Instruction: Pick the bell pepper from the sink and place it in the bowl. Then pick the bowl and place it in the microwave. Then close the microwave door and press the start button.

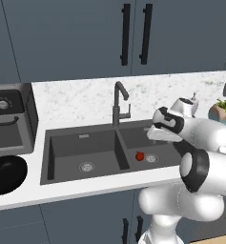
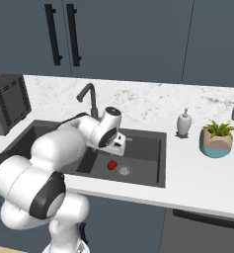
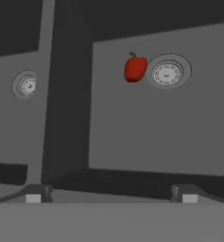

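Two tips: pincer (image 3: 111,197) wide open, holding nothing, hovering above the right basin.
Bell pepper (image 3: 134,68): on the right basin floor, touching or just beside the round drain (image 3: 167,73), ahead of the tips.
Sink (image 1: 62,143): double basin set in the table (image 1: 86,102), divider to the pepper's left.
Bowl (image 1: 7,174): at the table's left front edge, well apart from the pepper.
Risk: small rounded pepper, likely to roll or squirt aside under an off-centre close; drain rim likely to catch a tip on descent.

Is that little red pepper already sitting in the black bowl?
No, the bell pepper lies in the sink beside a drain, far from the bowl.
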Motion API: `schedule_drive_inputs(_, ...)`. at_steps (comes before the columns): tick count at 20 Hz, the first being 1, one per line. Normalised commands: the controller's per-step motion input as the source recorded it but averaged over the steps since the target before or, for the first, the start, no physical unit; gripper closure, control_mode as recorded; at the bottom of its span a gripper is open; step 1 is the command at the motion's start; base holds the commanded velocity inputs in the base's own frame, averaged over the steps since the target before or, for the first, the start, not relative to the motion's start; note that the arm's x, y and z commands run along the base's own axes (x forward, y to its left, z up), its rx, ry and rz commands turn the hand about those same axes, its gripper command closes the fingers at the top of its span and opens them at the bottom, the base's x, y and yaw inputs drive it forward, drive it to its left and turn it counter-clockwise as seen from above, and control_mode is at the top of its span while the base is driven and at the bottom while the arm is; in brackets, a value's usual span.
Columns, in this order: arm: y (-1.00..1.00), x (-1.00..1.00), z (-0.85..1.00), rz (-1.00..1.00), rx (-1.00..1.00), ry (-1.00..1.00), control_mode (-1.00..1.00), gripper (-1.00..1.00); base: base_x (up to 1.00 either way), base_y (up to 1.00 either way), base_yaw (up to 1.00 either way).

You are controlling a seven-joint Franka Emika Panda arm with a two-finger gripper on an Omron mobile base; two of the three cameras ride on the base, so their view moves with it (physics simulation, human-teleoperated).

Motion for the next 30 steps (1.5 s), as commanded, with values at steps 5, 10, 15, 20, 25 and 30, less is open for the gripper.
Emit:
schedule_drive_inputs(5,-0.05,0.18,-0.36,0.05,0.07,-0.07,-1.0,-1.0,0.0,0.0,0.0)
schedule_drive_inputs(10,-0.01,0.35,-0.39,0.05,0.04,-0.02,-1.0,-1.0,0.0,0.0,0.0)
schedule_drive_inputs(15,0.0,0.31,-0.36,0.03,0.0,0.0,-1.0,-1.0,0.0,0.0,0.0)
schedule_drive_inputs(20,0.0,0.34,-0.45,0.0,0.0,0.0,-1.0,-1.0,0.0,0.0,0.0)
schedule_drive_inputs(25,-0.01,0.43,-0.36,0.0,0.0,0.0,-1.0,-1.0,0.0,0.0,0.0)
schedule_drive_inputs(30,-0.15,0.4,-0.32,0.01,0.0,0.0,-1.0,-1.0,0.0,0.0,0.0)
